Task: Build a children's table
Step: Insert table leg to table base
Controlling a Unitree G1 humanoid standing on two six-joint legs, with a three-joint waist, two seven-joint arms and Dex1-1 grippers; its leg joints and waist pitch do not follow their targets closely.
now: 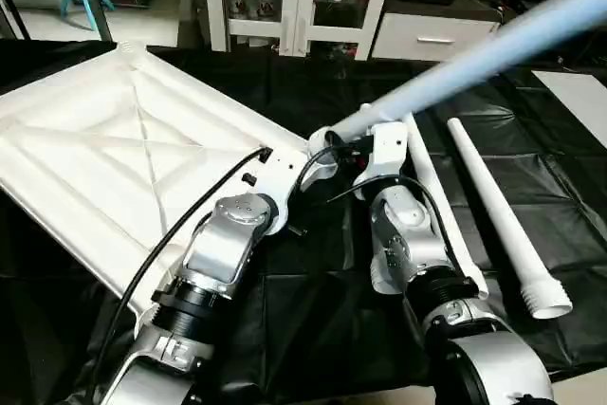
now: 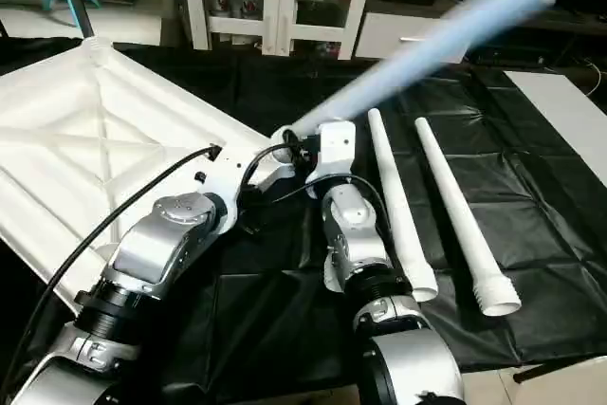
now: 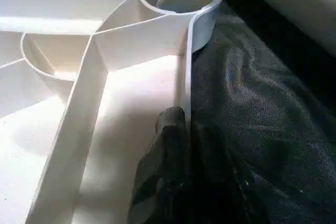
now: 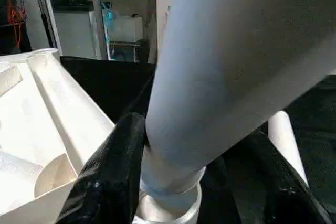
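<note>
Nearest, at the bottom of the frame, the two silver forearms reach up toward the middle. The left hand (image 3: pixel 176 145) is pinching the thin side wall of the table top (image 1: pixel 95 154), its dark fingers pressed together on the rim just short of the corner socket (image 3: pixel 202 11). The right hand (image 4: pixel 189 150) has its two black fingers spread on either side of the raised leg (image 2: pixel 427 45), near that leg's threaded foot; whether the pads actually press on the tube I cannot tell.

The top lies underside up across the left half of the frame on the black-draped desk (image 1: pixel 313 329), its X ribs showing. The raised leg slants from the socket at centre up to the upper right corner, its ridged end sitting in the socket mouth but tilted, so it looks not yet seated. Two more legs (image 1: pixel 503 220) lie side by side on the desk at centre right, close together.

The plastic looks light, stiff and smooth. The long leg will lever hard on a grip near its foot and could slip or twist, so holding low beside the threads and turning seems best. The top's rim is thin but rigid; pinching it close to the socket should steady it against the push
</note>
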